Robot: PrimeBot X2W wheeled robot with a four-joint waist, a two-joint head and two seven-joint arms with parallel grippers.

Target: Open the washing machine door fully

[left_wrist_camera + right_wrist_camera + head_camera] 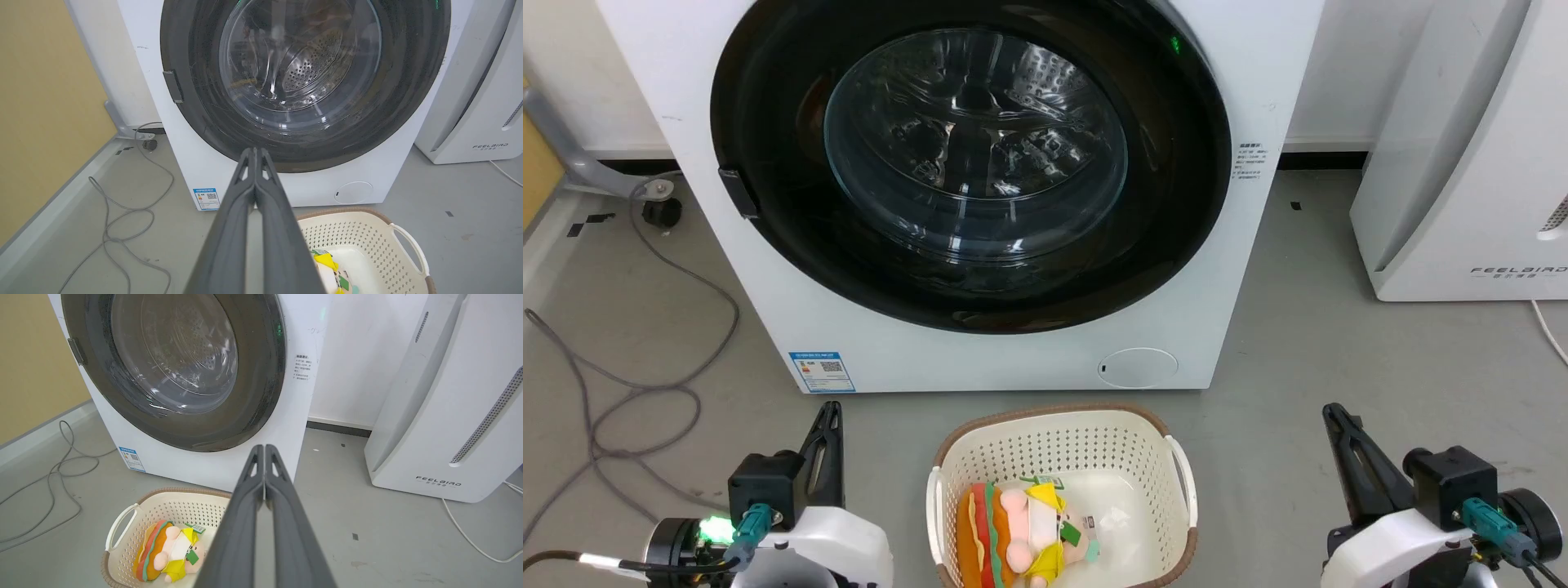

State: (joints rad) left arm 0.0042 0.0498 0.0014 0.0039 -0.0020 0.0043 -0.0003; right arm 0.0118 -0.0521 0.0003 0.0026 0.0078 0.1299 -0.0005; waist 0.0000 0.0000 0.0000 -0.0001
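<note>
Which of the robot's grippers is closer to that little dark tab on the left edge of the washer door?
The left gripper. It hangs below the tab, slightly to its right; the right gripper is equally low but past the door's opposite edge.

On my head feed I see a cream perforated laundry basket [1062,449] with a brown rim standing on the grey floor [1339,343], and a plush toy [1021,527] in orange, pink and yellow lies inside it against the left wall. Off to the right stands a tall white appliance marked FEELBIRD [1445,163] with a thin white cord [1547,331] trailing on the floor beside it. On the left I make out a loose grey cable [737,314] looping across the floor, a small black caster [660,214] under a grey leg, and a yellow panel [45,102].
</note>
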